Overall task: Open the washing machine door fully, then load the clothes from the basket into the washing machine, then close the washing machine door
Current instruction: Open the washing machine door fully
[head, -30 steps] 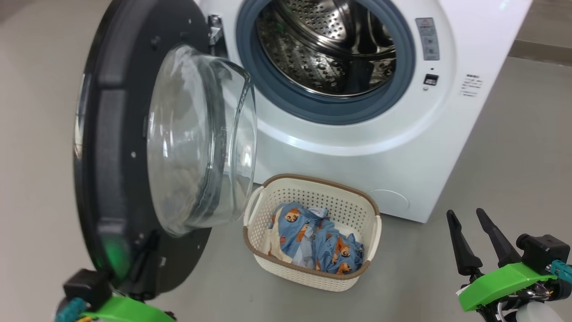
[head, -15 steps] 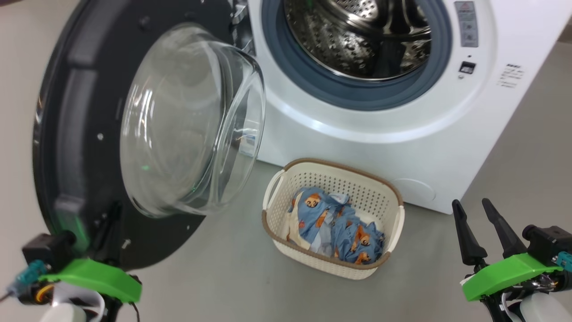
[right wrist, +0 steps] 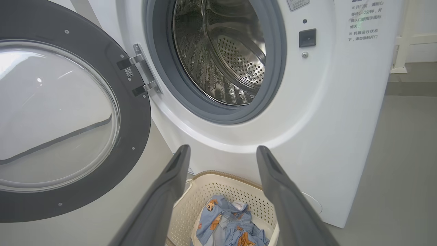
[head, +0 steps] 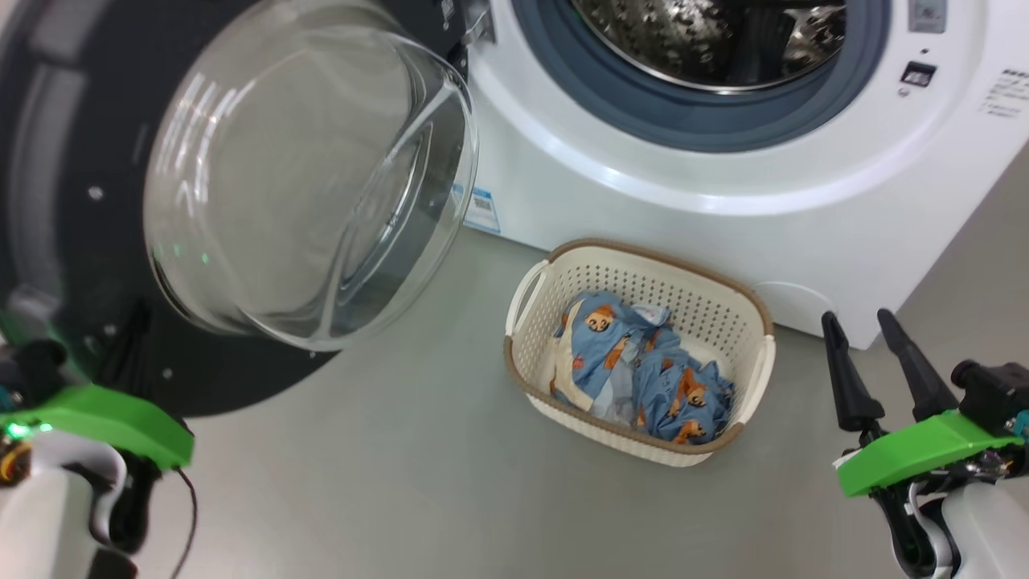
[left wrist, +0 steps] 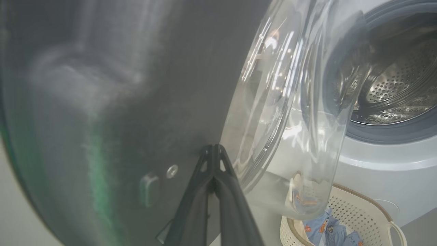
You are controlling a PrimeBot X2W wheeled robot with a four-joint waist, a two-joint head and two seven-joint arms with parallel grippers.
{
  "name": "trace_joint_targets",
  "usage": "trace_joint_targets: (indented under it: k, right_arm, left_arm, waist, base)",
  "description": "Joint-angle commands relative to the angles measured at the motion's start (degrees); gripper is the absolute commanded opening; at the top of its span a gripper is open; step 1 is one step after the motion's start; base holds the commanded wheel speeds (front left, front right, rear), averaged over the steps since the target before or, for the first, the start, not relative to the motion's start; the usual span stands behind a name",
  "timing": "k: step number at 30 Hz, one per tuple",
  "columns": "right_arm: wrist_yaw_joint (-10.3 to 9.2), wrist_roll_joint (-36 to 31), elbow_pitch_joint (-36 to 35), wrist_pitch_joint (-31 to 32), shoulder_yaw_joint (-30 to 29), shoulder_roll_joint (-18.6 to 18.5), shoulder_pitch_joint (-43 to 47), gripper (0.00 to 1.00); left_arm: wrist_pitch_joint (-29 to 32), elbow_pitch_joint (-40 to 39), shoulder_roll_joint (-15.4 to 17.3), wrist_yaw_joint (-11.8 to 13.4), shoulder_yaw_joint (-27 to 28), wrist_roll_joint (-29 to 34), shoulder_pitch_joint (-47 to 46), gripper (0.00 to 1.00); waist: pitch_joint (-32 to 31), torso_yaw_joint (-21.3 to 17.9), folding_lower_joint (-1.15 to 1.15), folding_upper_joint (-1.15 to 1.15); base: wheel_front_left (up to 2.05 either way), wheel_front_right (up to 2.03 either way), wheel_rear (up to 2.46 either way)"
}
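The left gripper (left wrist: 213, 149), fingers pressed together and holding nothing, points its tips at the dark inner face of the door (head: 56, 161), just beside the rim of the bulging glass (head: 305, 177). The blur hides whether the tips touch the door. The door stands swung out to the left of the washer (head: 707, 201), leaving the steel drum (head: 723, 40) open to view.

The right gripper (head: 855, 318) hangs at the lower right with its fingers spread wide and empty. The basket (head: 643, 259) sits on the grey floor (head: 386, 466) against the washer's front, to the left of that gripper and well apart from it. In the right wrist view it lies low between the two fingers. The clothes (head: 643, 370), blue with orange bear faces, lie heaped inside the basket.

Compared with a second ago, the door has swung wider, its glass now turned more toward the head camera, and a blue label (head: 481, 207) at the washer's lower corner has come into sight behind it. The head camera has also shifted, so washer and basket sit higher and further right in its picture. The left gripper has stayed shut at the door, the right one spread, and the clothes lie as they did.
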Motion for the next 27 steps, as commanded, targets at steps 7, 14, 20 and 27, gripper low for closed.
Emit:
trace_joint_targets:
  k: [7,14,20,27]
  right_arm:
    - [0.26,-0.8,-0.9,-0.7,0.6,-1.1,-3.6,1.00]
    - [0.26,-0.9,-1.0,-0.7,0.4,-1.5,-5.0,1.00]
    - [0.26,-0.9,-0.9,-0.7,0.5,-0.9,-5.5,1.00]
    - [0.26,-0.7,-0.7,-0.7,0.7,-0.3,-5.5,1.00]
  left_arm:
    - [0.0,7.3,5.6,-0.4,2.6,-0.3,-9.3,0.00]
    - [0.0,14.2,6.3,-1.2,2.5,-1.5,-14.9,0.00]
    - [-0.8,19.8,7.4,-1.4,2.0,-1.2,-18.9,0.00]
    - [-2.2,23.6,7.9,-1.7,1.1,-0.9,-21.0,0.00]
  waist:
    - [3.1,1.3,-0.01,0.00]
    - [4.6,1.4,-0.01,0.00]
    - [5.1,1.2,-0.01,0.00]
    - [4.9,0.5,-0.01,0.00]
  base:
    - [0.00,0.00,0.00]
    - [0.00,0.00,0.00]
    - [0.00,0.00,0.00]
    - [0.00,0.00,0.00]
